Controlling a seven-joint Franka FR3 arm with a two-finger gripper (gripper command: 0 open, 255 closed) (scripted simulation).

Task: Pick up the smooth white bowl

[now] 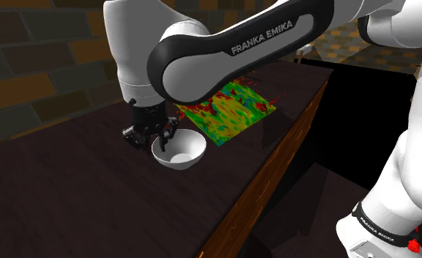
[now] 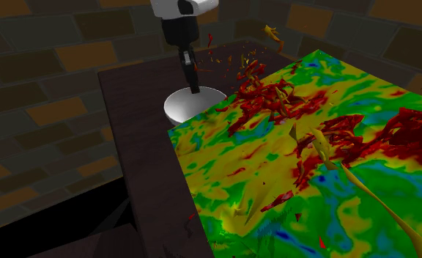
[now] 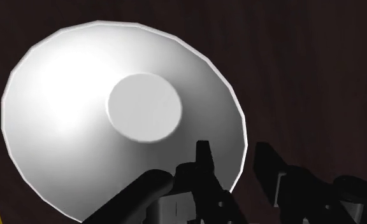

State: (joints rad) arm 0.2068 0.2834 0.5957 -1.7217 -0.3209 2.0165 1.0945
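Wrist view shows you the fingers [image 3: 203, 159] parted astride the rim of the bowl [image 3: 112, 114], gripping nothing, by the mat [image 1: 231, 110] toward the surface's [image 1: 70, 190] long edge; it is likely light, stiff and slick, so pinch that rim squarely.

Dark wooden table [image 1: 70, 190], dim brick walls [image 1: 41, 44], multicoloured patterned mat [image 1: 235, 110]

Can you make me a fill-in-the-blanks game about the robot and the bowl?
The bowl is ____ in colour. It stands on a dark ____. The gripper has one finger inside the bowl's rim and the other ____ it.
Missing words: white; table; outside.
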